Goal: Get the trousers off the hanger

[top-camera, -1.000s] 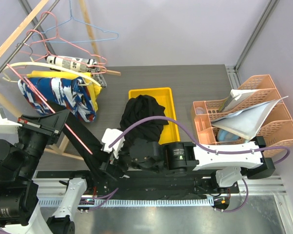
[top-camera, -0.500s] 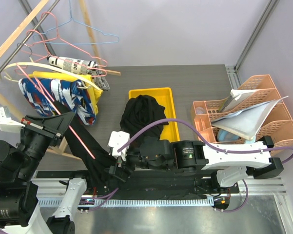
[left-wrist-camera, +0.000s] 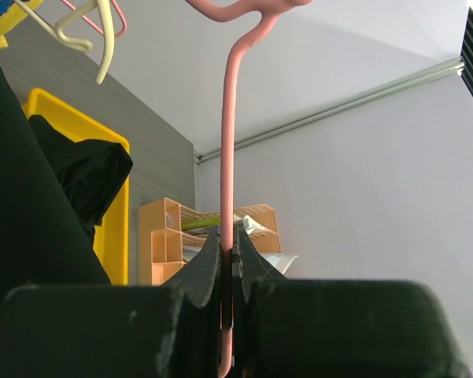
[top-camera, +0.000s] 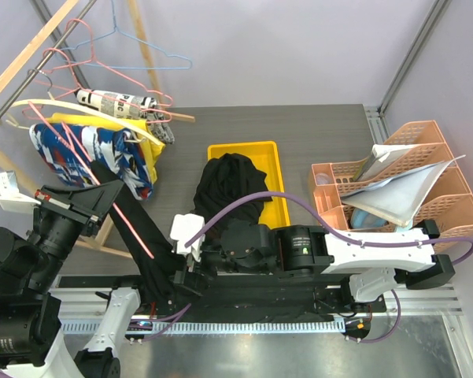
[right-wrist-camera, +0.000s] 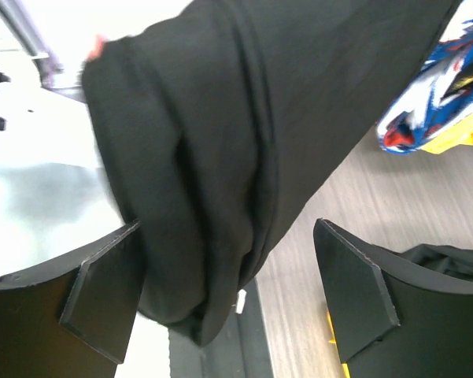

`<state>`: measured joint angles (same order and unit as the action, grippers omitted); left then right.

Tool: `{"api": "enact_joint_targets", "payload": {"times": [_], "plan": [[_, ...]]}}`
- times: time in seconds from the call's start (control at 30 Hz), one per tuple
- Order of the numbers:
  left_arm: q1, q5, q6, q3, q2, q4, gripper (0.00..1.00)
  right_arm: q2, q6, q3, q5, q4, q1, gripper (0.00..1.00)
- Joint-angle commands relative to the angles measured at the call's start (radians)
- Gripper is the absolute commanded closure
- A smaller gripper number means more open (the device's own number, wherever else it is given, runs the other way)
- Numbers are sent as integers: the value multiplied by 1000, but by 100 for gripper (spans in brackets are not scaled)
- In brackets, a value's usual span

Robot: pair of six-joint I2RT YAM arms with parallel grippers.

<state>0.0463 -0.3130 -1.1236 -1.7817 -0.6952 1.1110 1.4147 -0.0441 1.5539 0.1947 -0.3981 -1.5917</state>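
Firmly, left tool clamps hanger, trousers draped

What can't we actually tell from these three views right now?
- Top external: right gripper is lost against the black trousers; contact unclear.
- Left wrist: the top edge cuts off the pink hanger; its bar is unseen.
- Right wrist: trousers cover most of the hanger; the top edge cuts them off.

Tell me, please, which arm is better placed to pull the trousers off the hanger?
Right: the right gripper is open around the black trousers; the left gripper is shut on the pink hanger.
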Motion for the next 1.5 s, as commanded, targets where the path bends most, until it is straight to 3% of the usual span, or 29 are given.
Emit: {"api": "enact_joint_targets", "payload": {"times": [0.0, 0.1, 0.2, 0.33, 0.47, 0.5, 0.53, 0.6, 0.63, 0.67, 0.83, 0.97, 1.1, 1.3, 1.47], "plan": [[-5, -43, -24, -24, 5, -105, 100, 42, -48, 55, 113, 31, 4, 13], [-6, -47, -44, -25, 6, -105, 100, 49, -74, 64, 196, 47, 4, 15], [-6, -47, -67, -10, 16, -114, 100, 43, -80, 17, 251, 178, 3, 16], [-6, -63, -87, -2, 23, -105, 100, 55, -121, -104, 328, 535, 4, 17], [-5, -72, -93, 2, 33, -85, 100, 147, -183, 24, 345, 550, 4, 30], [-6, -72, -94, -1, 34, -82, 100, 144, -192, 17, 315, 585, 4, 37], [-8, -74, -97, -1, 37, -76, 100, 135, -204, 6, 299, 600, 6, 56], [-14, -67, -96, -5, 40, -71, 100, 102, -204, -6, 296, 616, 6, 78], [-19, -66, -94, -5, 43, -69, 100, 96, -204, 0, 304, 605, 6, 95], [-26, -66, -94, -2, 43, -68, 100, 77, -204, 11, 307, 584, 4, 99], [-37, -26, -85, 44, 82, -69, 100, -9, -178, 29, 304, 504, 9, 99], [-97, 15, -58, 79, 112, -36, 100, 3, -140, 152, 370, 413, 9, 99], [-99, 63, 21, 88, 138, 70, 100, 59, -116, 369, 384, 375, 10, 99], [-100, 95, 38, 198, 227, 96, 100, 190, -129, 720, 417, 314, 10, 99], [-100, 121, 45, 235, 276, 154, 100, 231, -252, 863, 486, 318, 10, 99]]}}
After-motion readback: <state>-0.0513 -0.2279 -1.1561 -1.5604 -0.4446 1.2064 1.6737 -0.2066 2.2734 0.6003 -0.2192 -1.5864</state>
